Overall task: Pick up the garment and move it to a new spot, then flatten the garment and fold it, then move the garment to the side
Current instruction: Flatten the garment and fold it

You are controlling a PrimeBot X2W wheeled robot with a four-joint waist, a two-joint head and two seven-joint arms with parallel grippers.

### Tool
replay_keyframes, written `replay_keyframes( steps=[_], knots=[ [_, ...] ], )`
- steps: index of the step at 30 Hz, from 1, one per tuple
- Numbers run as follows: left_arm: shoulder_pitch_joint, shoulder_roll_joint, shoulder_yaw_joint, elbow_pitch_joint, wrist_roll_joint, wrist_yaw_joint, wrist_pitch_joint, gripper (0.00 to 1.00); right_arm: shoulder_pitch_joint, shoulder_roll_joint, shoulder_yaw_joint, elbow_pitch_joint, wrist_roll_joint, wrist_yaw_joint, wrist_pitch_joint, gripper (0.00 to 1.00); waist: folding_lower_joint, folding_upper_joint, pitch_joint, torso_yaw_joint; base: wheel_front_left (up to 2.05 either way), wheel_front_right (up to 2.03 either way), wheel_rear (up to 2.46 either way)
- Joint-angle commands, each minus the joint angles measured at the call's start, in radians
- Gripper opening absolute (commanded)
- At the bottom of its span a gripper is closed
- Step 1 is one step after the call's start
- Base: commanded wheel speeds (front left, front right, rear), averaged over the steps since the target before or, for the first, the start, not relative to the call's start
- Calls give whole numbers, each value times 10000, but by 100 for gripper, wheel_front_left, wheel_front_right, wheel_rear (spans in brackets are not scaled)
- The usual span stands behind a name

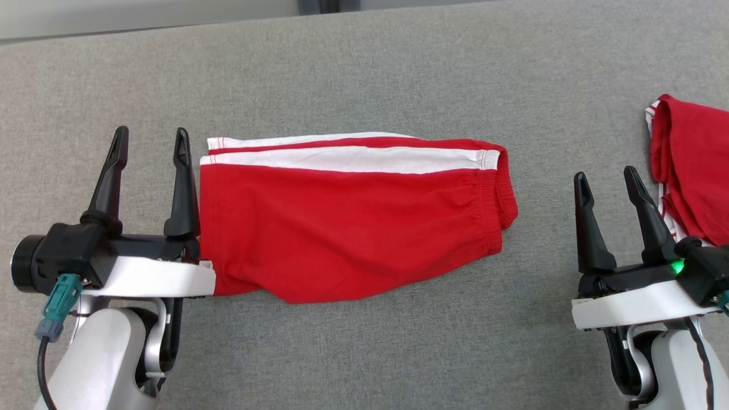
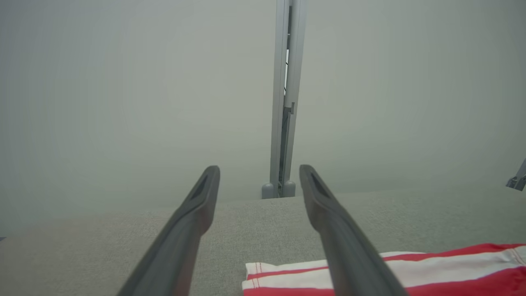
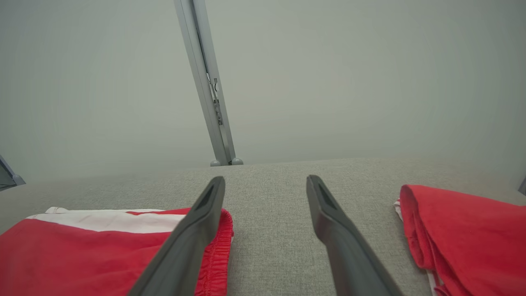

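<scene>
Folded red shorts (image 1: 353,216) lie flat at the middle of the grey worktop (image 1: 364,68).
The left jaws stand apart, empty, just beside the leg hems, and the right jaws stand apart near the waistband. Another red garment (image 1: 692,188) lies at the right edge. The soft, light cloth looks best pinched through all layers at both ends.

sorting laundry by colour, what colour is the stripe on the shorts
White, along the far edge of the red shorts; the head view shows it best.
</scene>
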Motion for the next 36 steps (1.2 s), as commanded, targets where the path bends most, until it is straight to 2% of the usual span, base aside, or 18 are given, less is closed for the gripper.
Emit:
replay_keyframes(
  steps=[1,7,18,24,30,36],
  knots=[
    [117,121,23,78,129,84,-23,100,11,-69,-77,67,-134,4,21,100,0,0,-118,-43,0,0,0],
    [647,288,-99,8,254,242,191,100,148,-64,-59,327,-190,4,196,100,0,0,-317,-101,0,0,0],
    [863,226,-314,-263,202,328,402,100,183,-63,-132,338,-227,4,240,100,0,0,-466,82,0,0,0],
    [792,156,-463,-332,148,276,439,100,-30,-61,304,521,-167,4,728,100,0,0,-380,584,0,0,0],
    [712,29,-603,-71,-12,100,370,100,-252,-81,1057,1556,122,4,1157,100,0,0,-222,1133,0,0,0],
    [516,-99,-798,137,-29,-51,328,100,-408,-71,567,2694,-6,4,1362,100,0,0,-79,1335,0,0,0]
  ],
)
